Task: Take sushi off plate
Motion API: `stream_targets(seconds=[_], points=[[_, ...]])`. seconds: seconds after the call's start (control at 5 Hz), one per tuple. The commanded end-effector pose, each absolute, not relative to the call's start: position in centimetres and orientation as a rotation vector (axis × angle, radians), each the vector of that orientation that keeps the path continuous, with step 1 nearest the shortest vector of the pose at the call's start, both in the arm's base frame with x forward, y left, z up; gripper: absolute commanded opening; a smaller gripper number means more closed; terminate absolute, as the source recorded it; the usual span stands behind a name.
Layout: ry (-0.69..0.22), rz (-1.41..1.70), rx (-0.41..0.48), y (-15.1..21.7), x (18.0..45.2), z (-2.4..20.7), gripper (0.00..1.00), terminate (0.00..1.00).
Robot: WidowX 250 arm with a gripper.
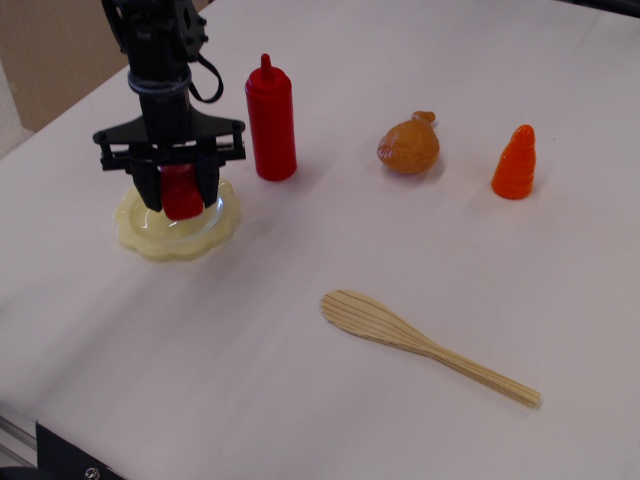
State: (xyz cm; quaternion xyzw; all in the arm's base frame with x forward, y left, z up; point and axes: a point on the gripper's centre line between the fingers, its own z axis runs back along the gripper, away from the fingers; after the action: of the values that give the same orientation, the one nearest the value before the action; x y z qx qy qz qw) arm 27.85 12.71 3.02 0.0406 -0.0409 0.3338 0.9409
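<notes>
Tool (180, 195) grips one sushi (182, 192) above plate (150, 235).

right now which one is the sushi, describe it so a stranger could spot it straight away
Start at the white table and go to its far left, where a black gripper hangs over a pale yellow plate. The sushi is the small glossy red block pinched between its fingers. The red bottle beside it is far taller and has a nozzle.
</notes>
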Motion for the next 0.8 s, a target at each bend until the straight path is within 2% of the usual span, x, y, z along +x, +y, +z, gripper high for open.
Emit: stream_targets(seconds=[0.0,0.2,0.6], points=[[-0.186,0.560,0.169,10.3,28.5,9.2,0.00,0.00],[-0.197,0.415,0.070,6.7,28.9,10.1,0.00,0.00],[-0.184,0.163,0.046,-1.0,29.3,9.0,0.00,0.00]])
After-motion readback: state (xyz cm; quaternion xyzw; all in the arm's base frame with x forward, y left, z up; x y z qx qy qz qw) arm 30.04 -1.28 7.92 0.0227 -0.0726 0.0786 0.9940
